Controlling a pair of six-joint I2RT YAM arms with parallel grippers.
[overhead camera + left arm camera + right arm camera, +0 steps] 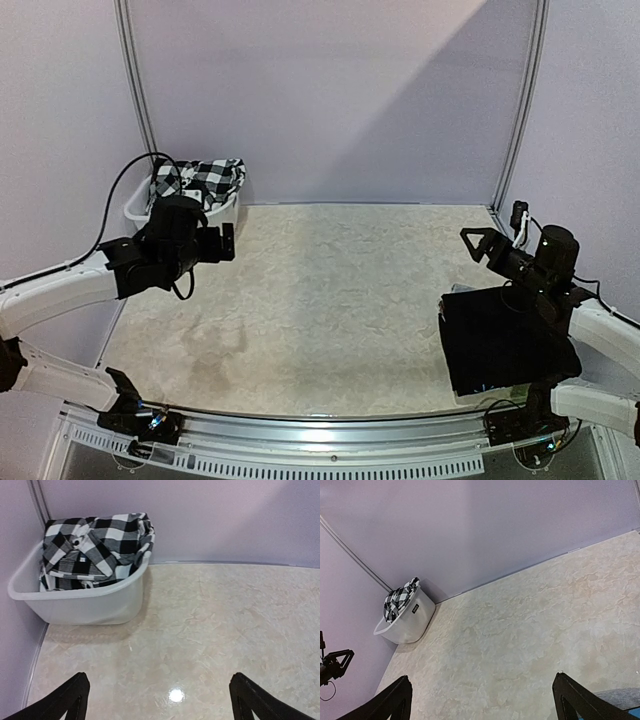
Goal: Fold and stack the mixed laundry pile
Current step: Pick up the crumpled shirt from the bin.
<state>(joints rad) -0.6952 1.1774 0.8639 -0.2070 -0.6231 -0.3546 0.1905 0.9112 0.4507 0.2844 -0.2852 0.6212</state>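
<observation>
**Checkered shirt sits in the basket, ahead of the left claw**

The black-and-white checkered shirt (95,545) lies heaped in the white basket (85,607). It is ahead of the left claw (159,680), off to its left and well apart. That claw gapes wide and holds nothing. A folded black garment (505,340) lies on the desk (330,300) behind the right claw (480,245), under its arm. That claw too is spread wide and empty.

Far left corner: black-and-white checkered shirt (95,542), crumpled, heaped in white basket (75,607), draped over its far rim. Near right on table (330,300): black piece (500,340), folded flat, roughly square. Also near right, in right wrist view: corner of grey cloth (619,696), sliver of blue cloth (633,713) just beside.
</observation>
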